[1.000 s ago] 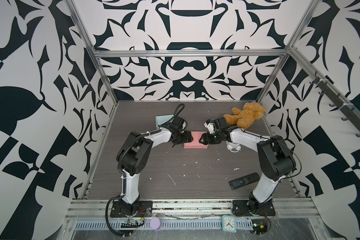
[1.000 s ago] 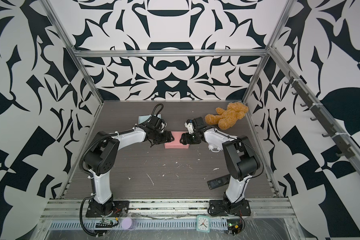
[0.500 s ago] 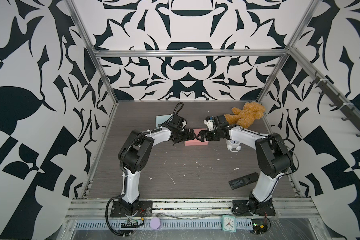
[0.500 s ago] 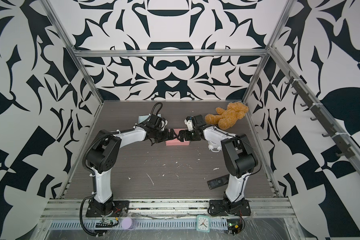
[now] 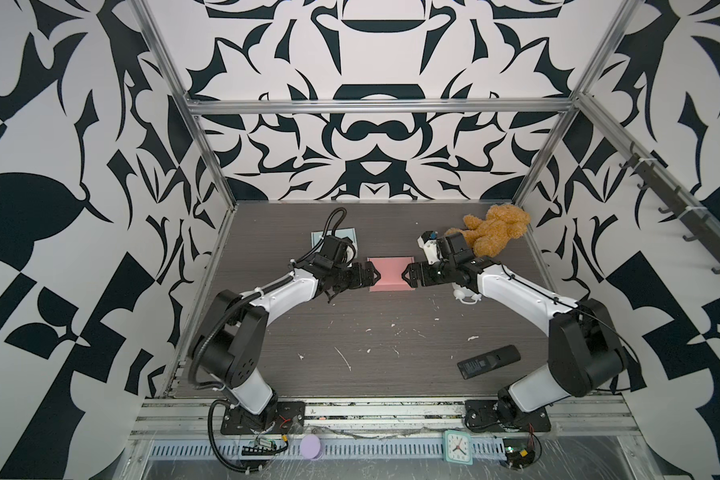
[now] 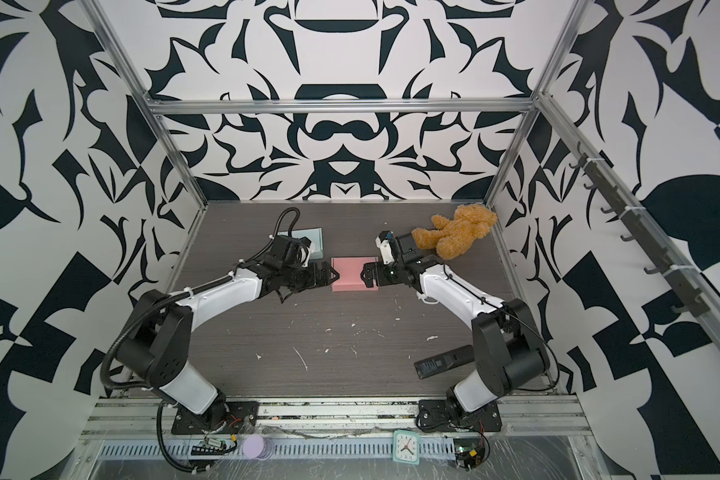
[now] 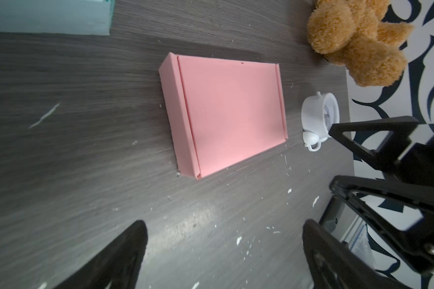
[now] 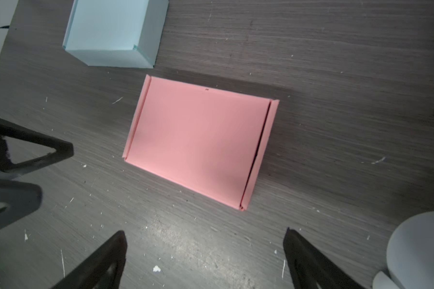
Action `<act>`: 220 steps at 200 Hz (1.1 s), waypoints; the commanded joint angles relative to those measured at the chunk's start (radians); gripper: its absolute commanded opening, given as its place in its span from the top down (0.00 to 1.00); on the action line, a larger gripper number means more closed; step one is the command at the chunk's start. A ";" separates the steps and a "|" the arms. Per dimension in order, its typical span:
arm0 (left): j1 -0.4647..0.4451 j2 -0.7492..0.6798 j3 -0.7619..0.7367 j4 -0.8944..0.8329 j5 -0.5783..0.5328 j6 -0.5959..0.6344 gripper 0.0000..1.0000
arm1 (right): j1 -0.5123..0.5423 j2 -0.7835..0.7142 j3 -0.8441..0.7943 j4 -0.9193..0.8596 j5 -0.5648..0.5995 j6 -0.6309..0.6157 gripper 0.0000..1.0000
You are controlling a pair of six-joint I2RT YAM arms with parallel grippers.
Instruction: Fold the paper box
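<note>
I see the pink box lying flat on the grey table. It's toward the back, abt in the middle btw the two arms. The lid is down and the box looks shut. In the right wrist view there's a thin dark gap along the flap at one short side. The rest sits neat.

The left gripper is at the box's left short end. The right gripper is at the right short end, so the tips face each other. Both are spread wide w/ nothing in them. In both wrist views the box lies free w/ bare table all round it, so neither one touches it. They hang just above.

A light blue box sits behind the left wrist, near the pink one but apart. A brown teddy bear lies in the back right corner. A small white thing sits just past the box's right end; can't tell what it is. A black remote lies near the front right, well apart. Little white bits are all over the table.
</note>
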 commanded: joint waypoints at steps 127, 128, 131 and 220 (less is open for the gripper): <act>0.000 -0.413 -0.256 -0.144 -0.066 -0.015 0.01 | 0.215 0.081 -0.067 0.112 0.097 0.094 0.02; 0.000 -0.412 -0.257 -0.144 -0.067 -0.015 0.01 | 0.214 0.082 -0.066 0.113 0.097 0.094 0.02; -0.001 -0.412 -0.257 -0.145 -0.068 -0.015 0.01 | 0.214 0.090 -0.062 0.115 0.095 0.093 0.03; 0.001 -0.456 -0.267 -0.180 -0.124 0.001 0.01 | 0.211 0.264 0.064 0.152 0.132 0.048 0.03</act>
